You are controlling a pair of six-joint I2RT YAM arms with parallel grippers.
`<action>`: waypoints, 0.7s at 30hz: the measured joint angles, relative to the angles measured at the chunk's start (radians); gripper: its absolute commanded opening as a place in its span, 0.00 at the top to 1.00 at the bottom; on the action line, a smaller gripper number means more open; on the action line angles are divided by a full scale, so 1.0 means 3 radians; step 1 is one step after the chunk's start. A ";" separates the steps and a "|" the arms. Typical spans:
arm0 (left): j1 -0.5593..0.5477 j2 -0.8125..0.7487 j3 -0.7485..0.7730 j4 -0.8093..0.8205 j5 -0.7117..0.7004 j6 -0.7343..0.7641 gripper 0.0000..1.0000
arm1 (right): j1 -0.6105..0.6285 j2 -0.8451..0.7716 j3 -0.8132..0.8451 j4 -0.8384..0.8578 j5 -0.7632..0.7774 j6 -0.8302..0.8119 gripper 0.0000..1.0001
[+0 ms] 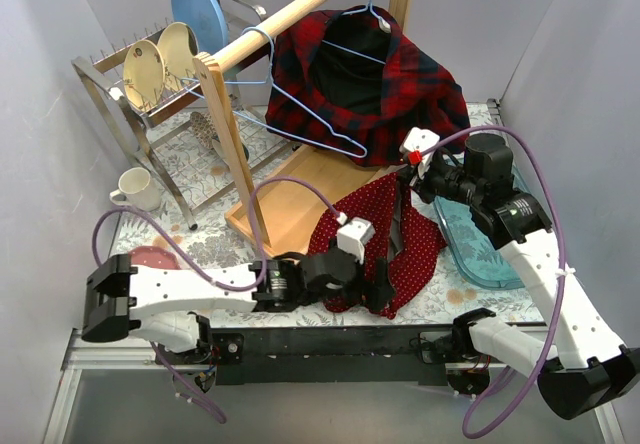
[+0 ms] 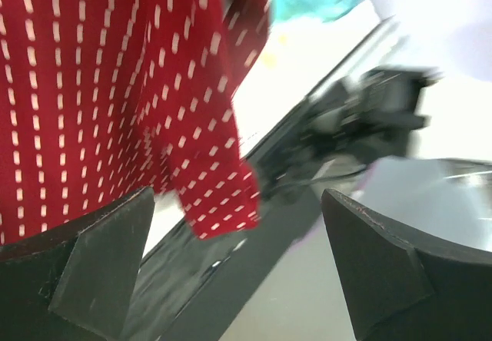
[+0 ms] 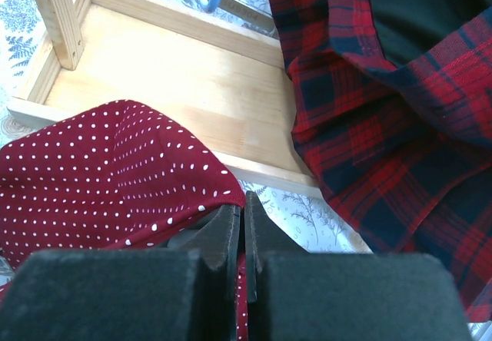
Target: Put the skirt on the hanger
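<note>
R wrist view: right gripper (image 3: 244, 222) jaws clamped on red dotted skirt (image 3: 108, 172), near wooden base (image 3: 169, 80). L wrist view only: left gripper (image 2: 237, 203) jaws apart, hem before them. Top view: blue hanger (image 1: 320, 117) on rod (image 1: 290, 9), plaid shirt (image 1: 400, 84) crowding it.

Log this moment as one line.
left gripper: open, at skirt corner | right gripper: shut on skirt | skirt: held in the air, unhung
</note>
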 measured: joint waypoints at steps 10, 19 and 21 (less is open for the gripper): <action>-0.0462 0.0759 0.0425 -0.0989 -0.0759 -0.0683 0.17 | 0.0001 0.0027 0.0000 -0.0003 0.0004 0.0034 0.99; -0.0521 0.1020 0.0570 -0.1241 -0.0974 -0.0868 0.87 | 0.0001 0.0028 0.0000 -0.0003 0.0015 0.0061 0.99; -0.0521 0.1031 0.0572 -0.1274 -0.0992 -0.0858 0.97 | 0.0001 0.0028 0.0004 -0.0009 0.0066 0.0057 0.99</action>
